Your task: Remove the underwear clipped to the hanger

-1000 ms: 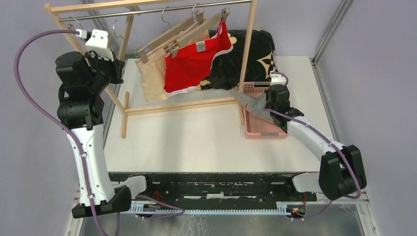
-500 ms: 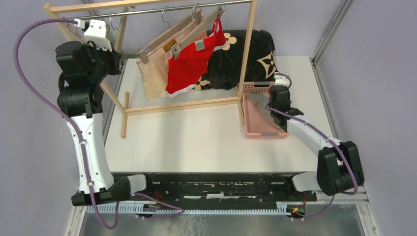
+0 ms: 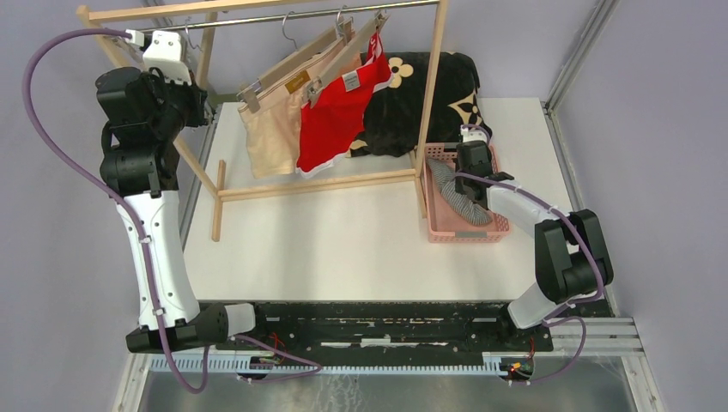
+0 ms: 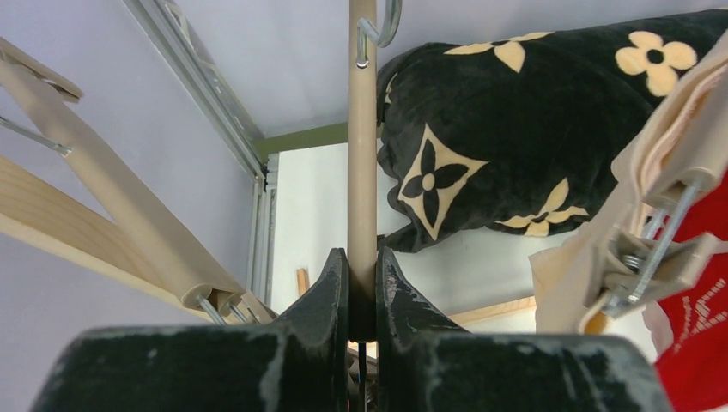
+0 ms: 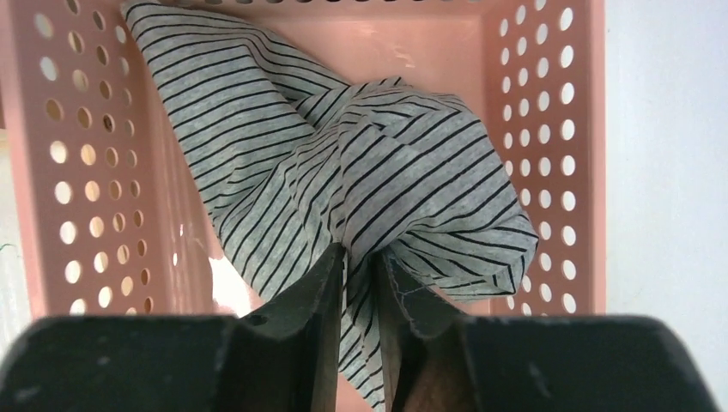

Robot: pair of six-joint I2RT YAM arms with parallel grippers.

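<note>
The grey-and-white striped cloth underwear (image 5: pixel 386 172) lies crumpled in the pink perforated plastic basket (image 5: pixel 549 129) at the right of the white table (image 3: pixel 326 240). The right gripper (image 5: pixel 359 257) is down in the basket with a fold of the striped cloth running between its fingers. Its jaws stand only a narrow way apart, and from the wrist view I cannot tell whether they pinch the fold or merely flank it. From above, the gripper and arm cover part of the garment, and its lower edge is cut off in the wrist view.

The pale beige cloth underwear (image 3: pixel 270 137) and the bright red underwear with white trim (image 3: pixel 330 129) hang clipped to tilted wooden hangers (image 3: pixel 292 69) on the metal rail (image 3: pixel 257 19) of the wooden rack (image 3: pixel 433 94). The red one overlaps the beige one, hiding its right side. Behind them lies the big black plush cushion with tan flower marks (image 3: pixel 446 94), partly screened by the garments and the rack's post.

The left gripper (image 4: pixel 362 257) is raised at the rack's left end, its jaws clamped on a pale wooden rod (image 4: pixel 362 172) with a metal hook (image 4: pixel 382 30) by its top. The rod's lower end is hidden between the fingers. At the right edge of that view, a metal clip (image 4: pixel 652 257) grips the beige cloth, and the red garment is cut off.
</note>
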